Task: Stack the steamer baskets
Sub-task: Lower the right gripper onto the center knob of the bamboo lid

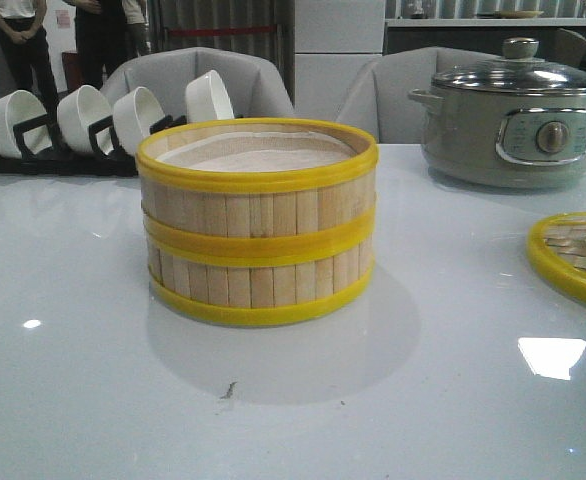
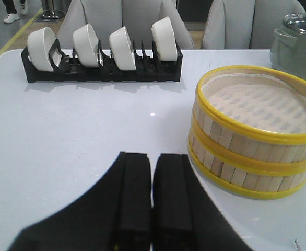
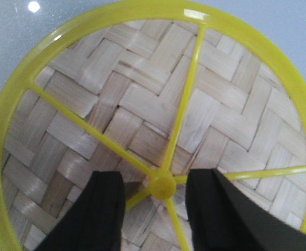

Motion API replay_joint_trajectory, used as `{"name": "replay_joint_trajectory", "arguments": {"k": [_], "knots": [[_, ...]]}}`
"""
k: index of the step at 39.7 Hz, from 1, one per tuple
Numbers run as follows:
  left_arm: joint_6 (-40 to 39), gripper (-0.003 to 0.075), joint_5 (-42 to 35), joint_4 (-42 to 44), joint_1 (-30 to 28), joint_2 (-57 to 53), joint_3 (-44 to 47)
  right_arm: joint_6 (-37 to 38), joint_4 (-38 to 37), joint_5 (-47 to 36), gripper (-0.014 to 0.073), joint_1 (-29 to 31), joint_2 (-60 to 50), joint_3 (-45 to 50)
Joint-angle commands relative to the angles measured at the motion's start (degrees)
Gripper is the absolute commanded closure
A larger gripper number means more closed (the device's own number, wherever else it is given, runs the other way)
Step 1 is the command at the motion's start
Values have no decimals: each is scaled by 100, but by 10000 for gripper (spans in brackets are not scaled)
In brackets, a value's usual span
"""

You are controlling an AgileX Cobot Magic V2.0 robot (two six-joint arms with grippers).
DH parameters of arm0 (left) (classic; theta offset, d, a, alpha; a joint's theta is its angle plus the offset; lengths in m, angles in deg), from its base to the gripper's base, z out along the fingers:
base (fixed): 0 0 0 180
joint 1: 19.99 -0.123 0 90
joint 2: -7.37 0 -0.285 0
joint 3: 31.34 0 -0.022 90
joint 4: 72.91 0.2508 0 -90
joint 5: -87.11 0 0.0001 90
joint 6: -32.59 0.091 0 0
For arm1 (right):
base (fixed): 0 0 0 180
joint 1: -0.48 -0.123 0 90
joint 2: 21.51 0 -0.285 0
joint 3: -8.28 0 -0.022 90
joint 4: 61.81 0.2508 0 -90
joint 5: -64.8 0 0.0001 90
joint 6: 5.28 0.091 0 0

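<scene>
The baskets [image 1: 258, 222] sat stacked at frame centre on the desk [image 1: 83, 380]. The left tool [image 2: 152, 196] (pressed together, empty) lay nearer, baskets to its right; the right tool [image 3: 155, 196], spread, straddled the lid [image 3: 158, 125] knob.

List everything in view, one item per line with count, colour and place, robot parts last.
steamer baskets: two, bamboo with yellow rims, stacked at table centre.
woven lid: one, bamboo with yellow rim and spokes, flat on the table at front view's right edge.
electric pot: one, grey-green with glass lid, far right.
bowls: four, white, standing in a rack.
rack: one, black, far left.
table: one, glossy white.
left end effector: black, fingers together, beside the stack.
right end effector: black, open, fingers either side of the lid's yellow hub.
</scene>
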Motion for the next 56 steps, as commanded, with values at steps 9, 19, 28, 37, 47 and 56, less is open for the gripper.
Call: {"name": "replay_joint_trajectory", "arguments": {"k": [9, 19, 28, 37, 47, 56], "knots": [[-40, 625, -504, -26, -2, 30, -167, -22, -54, -245, 202, 96, -221, -198], [-40, 625, -504, -26, -2, 30, -167, -22, -47, -298, 202, 96, -125, -198], [-40, 625, -504, -26, -2, 30, -167, -22, -47, -316, 202, 96, -94, -198], [-40, 625, -504, -26, -2, 30, -167, -22, -47, -342, 202, 96, -21, -198], [-40, 625, -504, -26, -2, 30, -167, -22, -40, -351, 202, 96, 48, -198], [-40, 625, -504, -26, -2, 30, -167, -22, -40, -343, 330, 96, 48, -198]]}}
